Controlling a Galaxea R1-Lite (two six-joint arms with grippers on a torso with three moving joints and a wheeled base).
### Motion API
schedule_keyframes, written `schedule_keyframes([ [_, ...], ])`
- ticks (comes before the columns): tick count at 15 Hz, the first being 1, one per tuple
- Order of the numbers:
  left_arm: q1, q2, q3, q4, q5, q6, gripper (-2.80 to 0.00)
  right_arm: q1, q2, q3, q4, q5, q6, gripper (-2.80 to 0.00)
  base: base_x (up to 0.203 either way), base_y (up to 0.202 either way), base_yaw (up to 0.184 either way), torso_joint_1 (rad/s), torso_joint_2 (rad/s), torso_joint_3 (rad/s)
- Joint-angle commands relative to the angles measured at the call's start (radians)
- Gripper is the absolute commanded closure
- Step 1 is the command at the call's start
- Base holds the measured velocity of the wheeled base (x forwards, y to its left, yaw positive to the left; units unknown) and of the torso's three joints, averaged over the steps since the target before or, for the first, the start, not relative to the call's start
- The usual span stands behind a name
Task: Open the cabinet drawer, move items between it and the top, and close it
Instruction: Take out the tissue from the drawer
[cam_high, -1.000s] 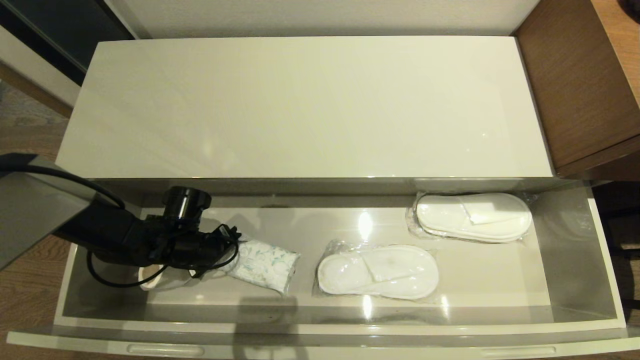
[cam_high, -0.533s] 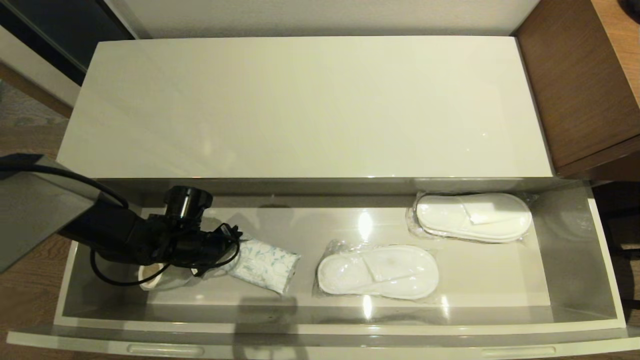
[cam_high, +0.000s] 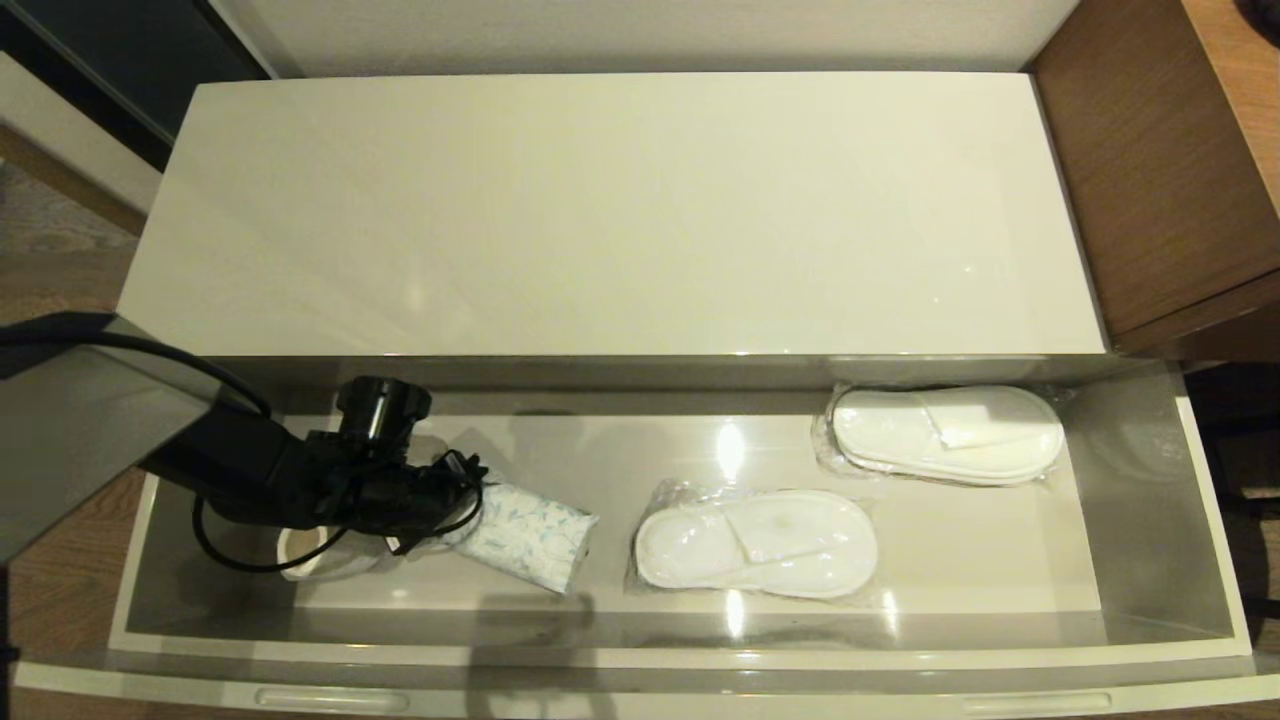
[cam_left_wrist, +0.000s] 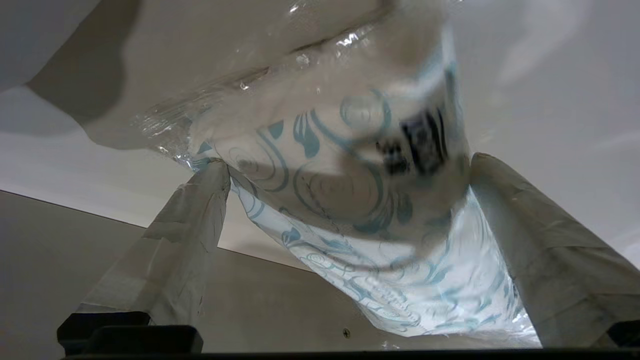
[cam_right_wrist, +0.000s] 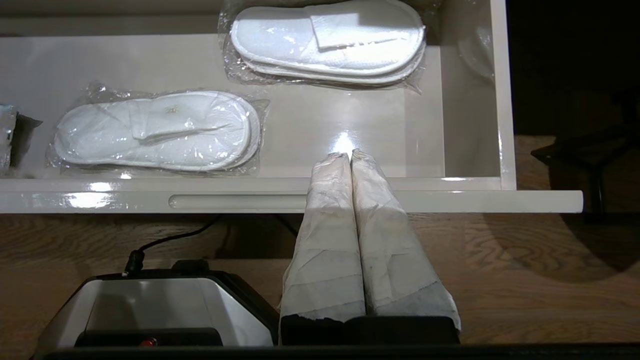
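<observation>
Left tool (cam_left_wrist: 345, 165) spread wide inside the open drawer (cam_high: 180, 600), one finger either side of the tissue pack (cam_high: 530, 535) across its short width, nothing clamped yet; pack's long axis runs ahead toward drawer middle; right tool (cam_right_wrist: 350, 157) parked shut.

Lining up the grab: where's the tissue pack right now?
Head view: the tissue pack lies in the open drawer's left part, between the left gripper and the nearer slippers.
</observation>
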Motion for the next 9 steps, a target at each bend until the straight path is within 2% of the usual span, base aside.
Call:
schedule_keyframes([
  [1, 0.004, 0.016, -0.001, -0.002, 0.0, -0.005, -2.8, -0.001, 0.001, 0.002, 0.0, 0.0, 0.001, 0.0, 0.0, 0.0, 0.0, 0.0, 0.0, 0.0],
  [9, 0.005, 0.023, -0.011, -0.002, -0.004, -0.005, -2.8, -0.001, 0.001, 0.002, 0.0, 0.0, -0.001, 0.0, 0.0, 0.0, 0.0, 0.0, 0.0, 0.0],
])
